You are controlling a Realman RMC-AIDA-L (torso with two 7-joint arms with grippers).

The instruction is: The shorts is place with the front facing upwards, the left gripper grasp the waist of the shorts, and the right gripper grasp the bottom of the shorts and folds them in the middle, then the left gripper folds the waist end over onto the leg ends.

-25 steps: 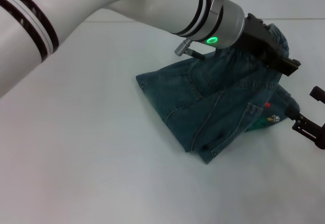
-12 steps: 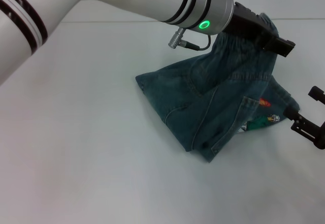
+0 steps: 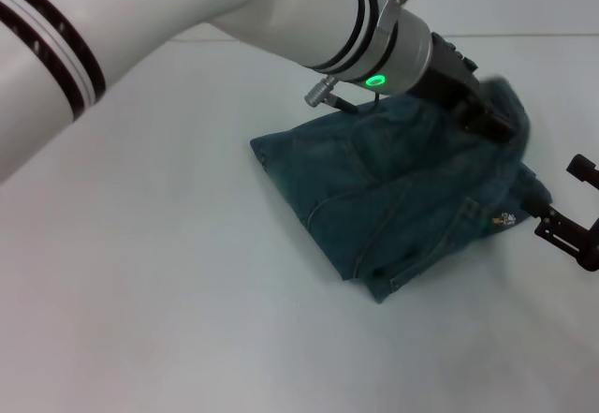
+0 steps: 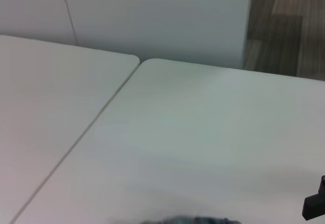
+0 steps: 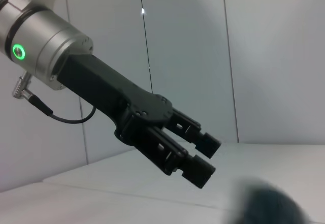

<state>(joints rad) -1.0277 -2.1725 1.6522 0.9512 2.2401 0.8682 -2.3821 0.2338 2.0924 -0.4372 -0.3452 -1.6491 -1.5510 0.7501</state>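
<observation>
The denim shorts (image 3: pixel 393 198) lie folded in a thick bundle at the table's middle right. Their waist end is draped over the leg ends. My left gripper (image 3: pixel 501 130) hovers just above the far right part of the bundle. In the right wrist view the left gripper (image 5: pixel 203 158) shows its fingers slightly apart with nothing between them. Below it is a blurred patch of the shorts (image 5: pixel 266 203). My right gripper (image 3: pixel 571 212) stands open at the right edge, just beside the shorts and not touching them.
The white table (image 3: pixel 168 291) stretches wide to the left and front of the shorts. A seam between two tabletops (image 4: pixel 76 142) runs toward the far wall. A small coloured patch (image 3: pixel 505 218) peeks out at the bundle's right edge.
The left gripper barely moved and stayed open. The lifted cloth dropped onto the leg ends and now covers most of the coloured patch. The right gripper stayed put.
</observation>
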